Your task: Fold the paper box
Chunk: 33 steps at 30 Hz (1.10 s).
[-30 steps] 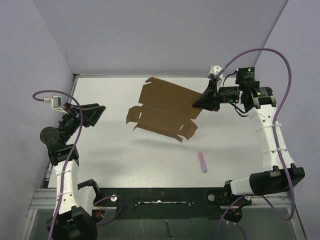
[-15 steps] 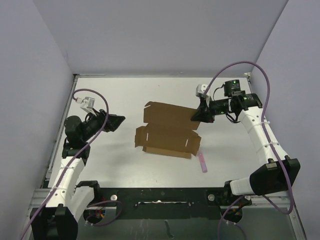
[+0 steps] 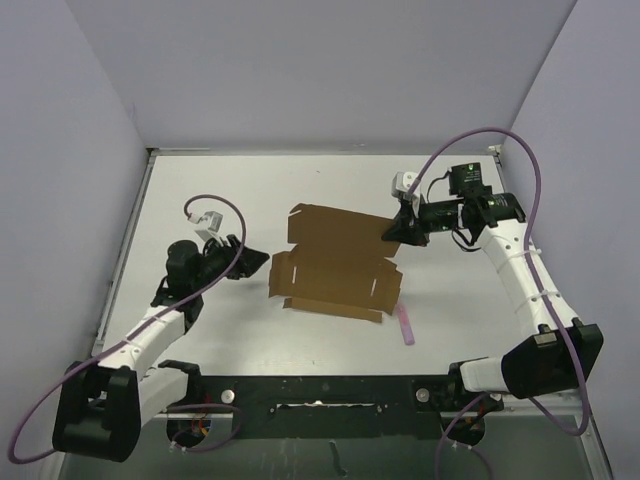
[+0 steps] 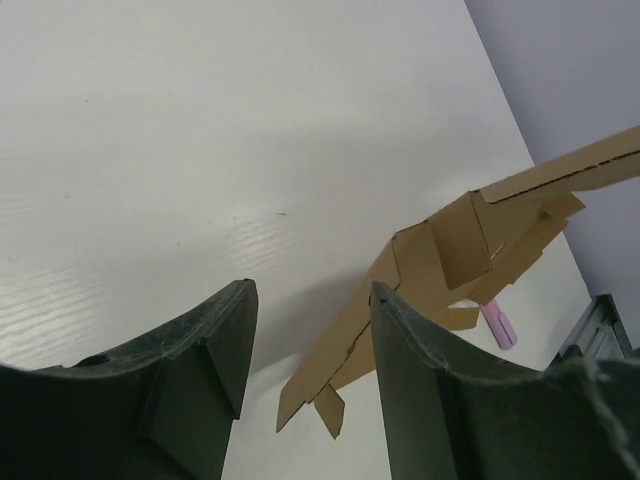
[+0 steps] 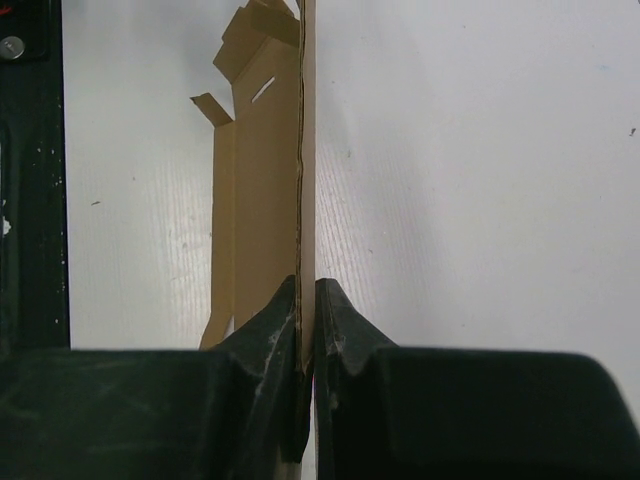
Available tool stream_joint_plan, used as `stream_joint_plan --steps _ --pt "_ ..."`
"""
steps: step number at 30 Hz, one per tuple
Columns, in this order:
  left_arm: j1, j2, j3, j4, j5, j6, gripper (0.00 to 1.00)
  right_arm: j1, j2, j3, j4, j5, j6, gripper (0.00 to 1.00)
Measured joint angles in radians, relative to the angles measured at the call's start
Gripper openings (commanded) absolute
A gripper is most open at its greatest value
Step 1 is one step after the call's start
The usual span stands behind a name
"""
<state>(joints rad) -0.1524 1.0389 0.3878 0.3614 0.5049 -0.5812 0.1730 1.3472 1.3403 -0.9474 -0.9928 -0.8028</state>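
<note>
The paper box (image 3: 335,260) is a flat brown cardboard sheet with flaps, lying tilted near the table's middle. My right gripper (image 3: 393,232) is shut on its right edge. In the right wrist view the sheet (image 5: 265,150) runs edge-on away from the pinching jaws of that gripper (image 5: 306,285). My left gripper (image 3: 258,262) hovers just left of the box's left flaps, apart from them. In the left wrist view this gripper (image 4: 312,290) is open, with nothing between its fingers. Beyond them the cardboard (image 4: 440,250) is raised at its far side, its near flap low over the table.
A small pink stick (image 3: 404,325) lies on the white table by the box's near right corner, also showing as the pink stick (image 4: 497,325) behind the flaps. Grey walls close in the table on three sides. A black rail (image 3: 320,390) runs along the near edge.
The right gripper brought the box down, from hanging in the air to low over the table. The left arm swung right, up to the box's left edge.
</note>
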Motion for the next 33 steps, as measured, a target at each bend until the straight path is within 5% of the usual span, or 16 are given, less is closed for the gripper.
stream_joint_plan --steps 20,33 --pt "-0.054 0.206 0.044 0.235 0.006 0.026 0.50 0.071 0.017 0.136 0.036 0.047 -0.177 0.00" --pt "-0.054 0.285 0.040 0.346 0.069 0.017 0.51 0.071 0.022 0.030 0.109 0.059 -0.182 0.00"
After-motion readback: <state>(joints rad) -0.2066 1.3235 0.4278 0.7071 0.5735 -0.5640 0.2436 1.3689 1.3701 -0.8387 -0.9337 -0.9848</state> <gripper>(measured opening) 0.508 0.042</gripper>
